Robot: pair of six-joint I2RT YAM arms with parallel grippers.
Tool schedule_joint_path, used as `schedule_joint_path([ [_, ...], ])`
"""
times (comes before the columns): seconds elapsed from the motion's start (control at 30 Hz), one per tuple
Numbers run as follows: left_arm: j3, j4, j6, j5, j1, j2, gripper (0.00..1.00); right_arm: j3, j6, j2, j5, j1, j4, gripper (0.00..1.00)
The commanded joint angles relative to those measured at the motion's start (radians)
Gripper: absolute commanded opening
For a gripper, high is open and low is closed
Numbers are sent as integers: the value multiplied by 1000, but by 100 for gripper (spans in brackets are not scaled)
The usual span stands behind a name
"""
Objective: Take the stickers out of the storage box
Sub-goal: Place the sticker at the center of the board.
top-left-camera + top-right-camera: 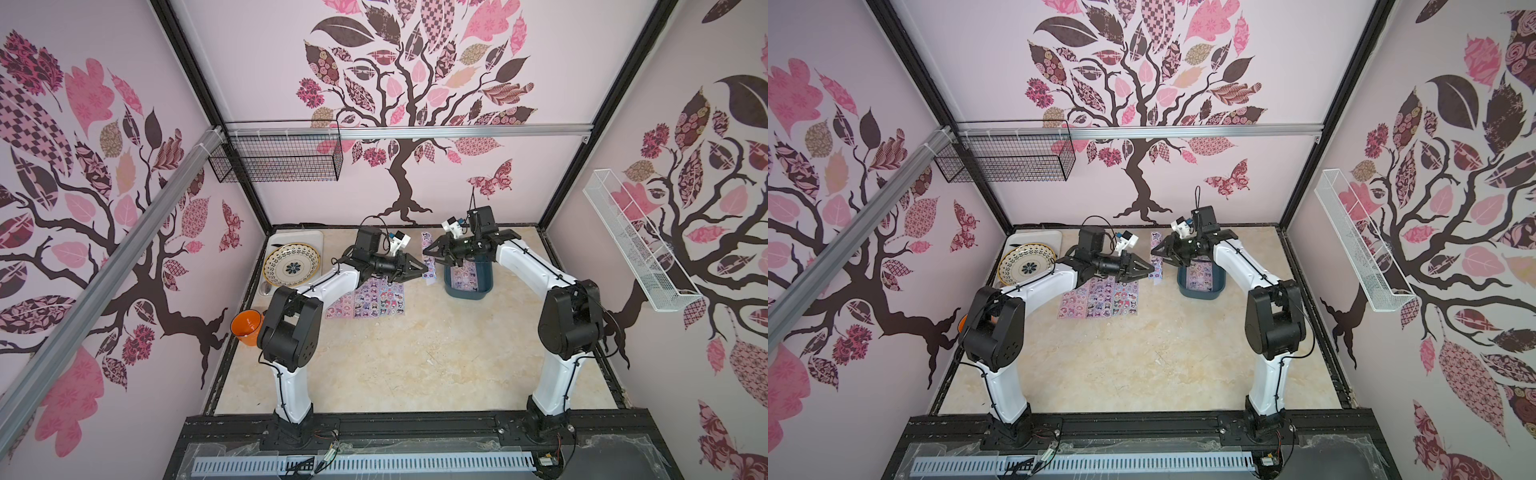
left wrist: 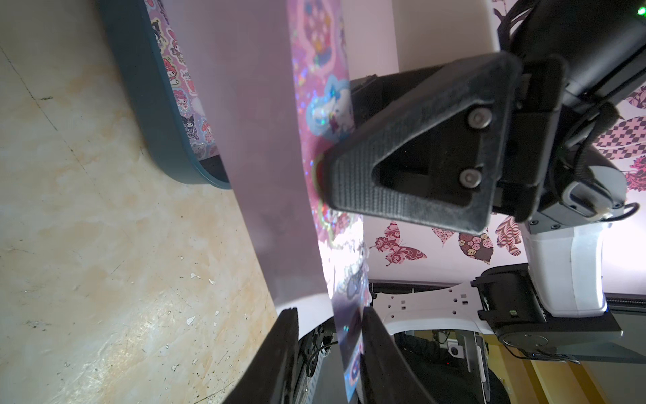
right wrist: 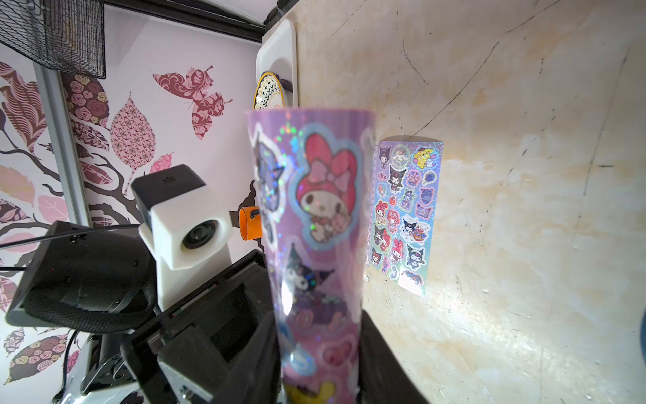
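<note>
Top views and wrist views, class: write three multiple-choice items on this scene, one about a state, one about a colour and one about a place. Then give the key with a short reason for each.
1. What state is the dark teal plastic storage tub in?
A. Empty
B. Overturned
C. Holding sticker sheets

2. What colour is the round plastic cup at the edge of the marble-look table?
A. Orange
B. Green
C. White

3. Where is the raised purple cartoon sticker sheet?
A. Inside that tub
B. Between the two claws
C. Flat on the table

Key:
1 C: printed sticker sheets show inside its walls.
2 A: it is bright orange, beside the left arm.
3 B: the tips of the left claw and the right claw both reach it, above the table.
</note>
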Motion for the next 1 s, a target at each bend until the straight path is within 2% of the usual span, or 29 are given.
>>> schedule_joint_path([
  [0.0,8,40,-10,16,0,-5,34,49,8,-16,7,27,9,37],
  [0.1,5,45,-9,12,0,-13,26,46,6,-20,20,31,8,37],
  [0.3,3,47,-11,11,0,-15,0,38,-20,-42,44,26,-25,39],
  [0.5,4,46,-5,11,0,-24,0,-2,-13,-71,51,16,1,48],
  [0.73,7,48,-9,14,10,-36,0,-137,76,-171,43,-59,145,73],
  [0.9,-10,167,-119,25,18,-33,0,-251,166,-234,-2,-107,289,85],
  [0.97,-22,285,-202,25,17,-30,0,-262,188,-226,-44,-107,318,87],
])
